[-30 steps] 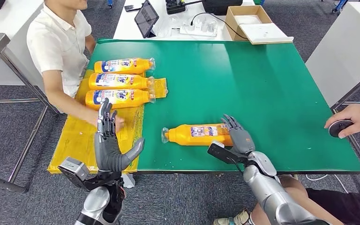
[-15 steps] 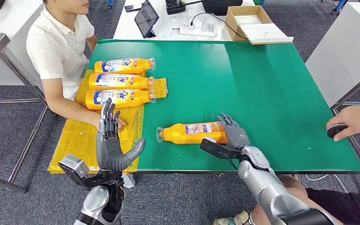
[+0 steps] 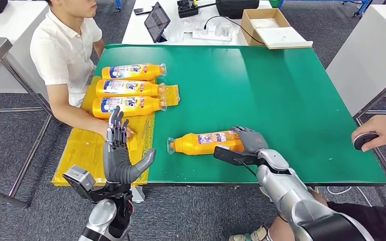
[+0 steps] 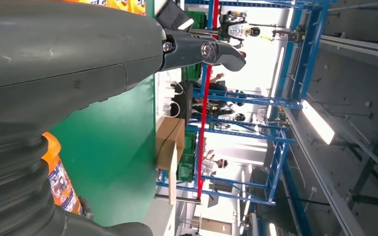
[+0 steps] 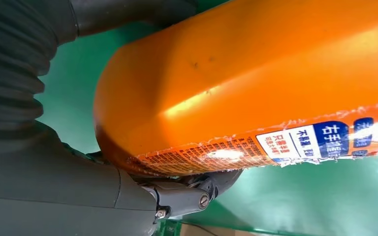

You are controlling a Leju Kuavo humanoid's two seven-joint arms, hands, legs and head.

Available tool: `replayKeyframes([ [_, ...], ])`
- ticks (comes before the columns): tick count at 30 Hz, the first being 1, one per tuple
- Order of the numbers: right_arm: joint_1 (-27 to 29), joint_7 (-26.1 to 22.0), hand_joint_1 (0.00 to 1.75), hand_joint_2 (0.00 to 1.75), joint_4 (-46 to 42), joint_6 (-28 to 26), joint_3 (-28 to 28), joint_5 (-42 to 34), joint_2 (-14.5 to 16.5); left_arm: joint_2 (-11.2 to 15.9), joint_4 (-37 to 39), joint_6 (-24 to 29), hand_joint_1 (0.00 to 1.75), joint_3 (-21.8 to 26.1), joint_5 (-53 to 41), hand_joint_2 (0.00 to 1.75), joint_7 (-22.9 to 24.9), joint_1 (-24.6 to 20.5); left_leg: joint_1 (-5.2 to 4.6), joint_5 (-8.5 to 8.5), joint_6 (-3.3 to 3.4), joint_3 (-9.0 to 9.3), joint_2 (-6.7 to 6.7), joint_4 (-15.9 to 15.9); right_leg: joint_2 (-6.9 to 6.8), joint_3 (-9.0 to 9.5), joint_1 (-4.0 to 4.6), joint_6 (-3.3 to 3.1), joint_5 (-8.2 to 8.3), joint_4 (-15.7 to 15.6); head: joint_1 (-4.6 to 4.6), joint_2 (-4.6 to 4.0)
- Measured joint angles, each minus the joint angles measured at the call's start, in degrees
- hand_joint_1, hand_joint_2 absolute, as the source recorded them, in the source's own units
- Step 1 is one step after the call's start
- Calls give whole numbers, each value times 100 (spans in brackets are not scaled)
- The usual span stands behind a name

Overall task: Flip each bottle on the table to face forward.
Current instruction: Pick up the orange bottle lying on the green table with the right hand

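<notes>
Green table (image 3: 291,90): I take it as landmark. Orange bottle (image 3: 206,142) lies on side near table's front edge, cap toward three bottles (image 3: 128,88) at left side. Plastic looks stiff, glossy, likely slippery, liquid-heavy; I grip base end. Right hand (image 3: 251,140) fingers (image 5: 192,189) clamped on base. Left hand (image 3: 118,155) off table's front-left corner, fingers apart, holding nothing.

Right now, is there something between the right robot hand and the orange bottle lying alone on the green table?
Nothing visible stands between them. The right robot hand is already on the base end of the orange bottle, its fingers over it, and the right wrist view shows the bottle against the palm.
</notes>
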Motion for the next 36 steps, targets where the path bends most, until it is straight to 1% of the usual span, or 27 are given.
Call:
replayKeyframes([
  [14, -31, -94, 175, 175, 36, 4, 108, -87, -42, 5, 0, -14, 0, 0, -5, 175, -1, 0, 0, 0, 0, 10, -1, 0, 0, 10, 0, 0, 0, 1, -1, 0],
  [16, -3, -281, 175, 175, 36, -199, 108, -156, -40, 5, 0, -14, 0, 0, -19, 175, -10, 1, 0, 0, 0, 7, -2, 0, 0, 10, 0, 0, 1, 1, 0, 0],
  [18, 78, -601, 175, 175, 35, -597, 105, -271, -21, 7, 0, -5, 0, 1, -45, 175, -47, 8, 0, 1, 0, 0, -4, 0, -1, 8, 0, 1, 1, 2, 1, 0],
  [21, 274, -1228, 175, 175, -24, -1236, 55, -670, 61, 7, -20, 143, 0, 9, -46, 175, -210, 50, 1, 0, 0, -9, -1, 0, 0, 2, 0, 1, 2, 4, 0, 0],
  [23, 478, -1724, 175, 175, -200, -1588, -54, -1159, 164, -8, -85, 374, 0, 42, 7, 175, -328, 99, 2, 0, 0, -18, -1, 0, 0, -7, 1, 1, 1, 5, -1, 0],
  [25, 770, -2248, 175, 175, -608, -1816, -232, -1844, 315, -28, -169, 657, 0, 117, 120, 175, -372, 156, 7, 1, -1, -30, -10, 0, -2, -17, 6, 0, 0, 6, -1, 0],
  [27, 1176, -2594, 175, 175, -1324, -1914, -387, -2510, 498, -44, -232, 838, 0, 220, 283, 175, -372, 220, 15, 0, -3, -37, -20, 0, -5, -23, 13, -3, -3, 7, -1, 0],
  [29, 1650, -2705, 175, 175, -2237, -2039, -438, -2958, 670, -55, -273, 891, 0, 314, 396, 175, -358, 286, 20, -2, -6, -43, -26, 0, -8, -27, 18, -7, -6, 7, -1, 0],
  [32, 2259, -2799, 175, 175, -3490, -2321, -435, -3438, 851, -58, -285, 901, 0, 384, 479, 175, -245, 372, 21, -4, -9, -53, -30, -1, -11, -35, 18, -12, -12, 6, -1, 0],
  [36, 2747, -3067, 175, 175, -4650, -2429, -468, -4218, 957, -58, -257, 836, 0, 408, 575, 175, -119, 489, 15, -6, -10, -56, -29, -1, -11, -38, 11, -12, -13, 3, 1, 0],
])
